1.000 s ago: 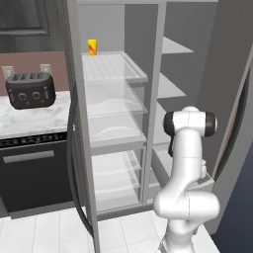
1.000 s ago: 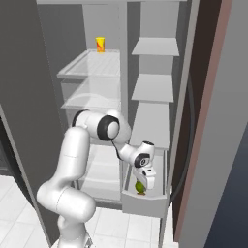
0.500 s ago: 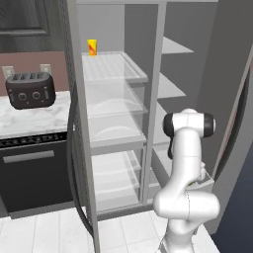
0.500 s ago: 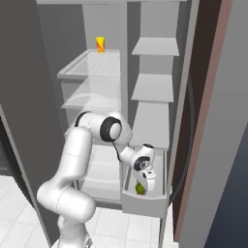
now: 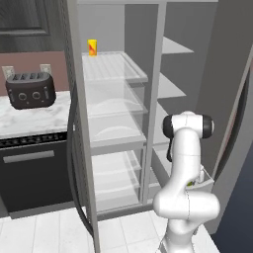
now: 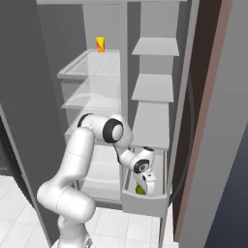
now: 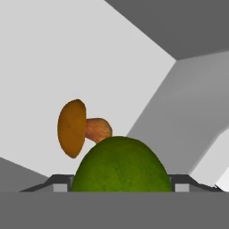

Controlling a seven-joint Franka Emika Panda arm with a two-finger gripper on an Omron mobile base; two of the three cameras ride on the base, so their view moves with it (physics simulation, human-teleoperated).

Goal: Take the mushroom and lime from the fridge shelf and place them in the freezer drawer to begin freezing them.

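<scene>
Your gripper (image 6: 144,186) is down inside the freezer drawer (image 6: 144,204), and most of it is hidden: in the right base view the wrist covers the fingers, and in the hand view the lime (image 7: 121,164) blocks nearly everything between the two finger tips (image 7: 60,182), so you cannot tell for certain whether the pads press on it, though it sits squarely between them, with a tip showing at each of its sides. The lime is a round, finely pebbled green ball, cut off at the bottom of the hand view; from the right base it is only a small green patch (image 6: 140,189) in the drawer below the wrist. Just behind the lime in the hand view lies the mushroom (image 7: 79,128), tipped on its side on the drawer's plain pale grey floor: its smooth orange-brown cap faces left in that view, the short tan stem runs right and disappears behind the lime. From the left base view the arm hides the middle of the drawer. Above the drawer, the ridged translucent fridge shelf (image 5: 116,70) holds a yellow cup (image 5: 92,47) at its back.
</scene>
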